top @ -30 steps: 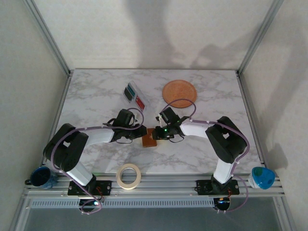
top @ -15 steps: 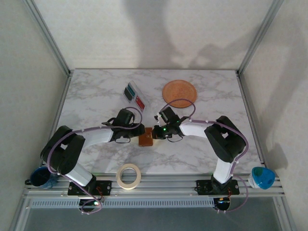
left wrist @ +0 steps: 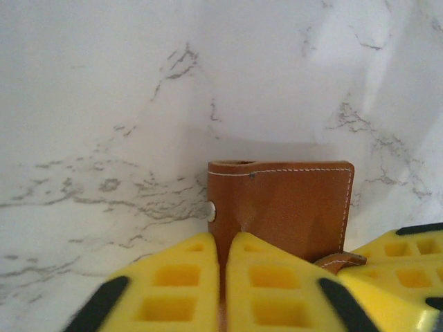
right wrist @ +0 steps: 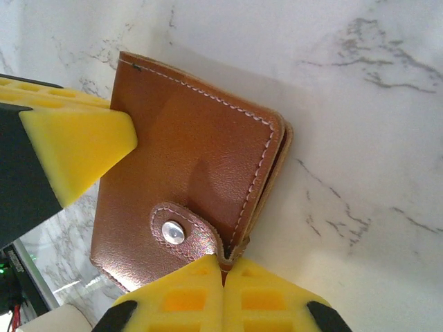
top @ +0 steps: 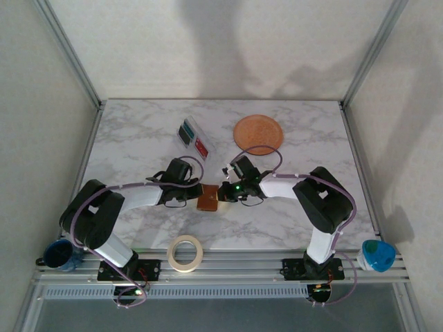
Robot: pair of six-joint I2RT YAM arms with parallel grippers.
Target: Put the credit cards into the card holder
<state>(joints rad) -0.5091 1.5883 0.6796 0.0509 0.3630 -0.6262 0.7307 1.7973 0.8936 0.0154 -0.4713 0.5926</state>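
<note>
The card holder is a small brown leather wallet, folded shut, lying on the marble table between the two arms. My left gripper is shut on its left edge, and the left wrist view shows the yellow pads pinching the leather. My right gripper is shut on the opposite edge, at the base of the snap strap. In the right wrist view the wallet is closed, with the left gripper's pad at its far side. The credit cards lie at the back, on a clear sleeve.
A round orange plate sits at the back, right of the cards. A roll of tape lies near the front edge. A blue mug and a white-and-blue cup stand on the front rail.
Both grippers have shut on the wallet. The left one opened wider first and then shut. The wallet has shifted slightly to the left.
</note>
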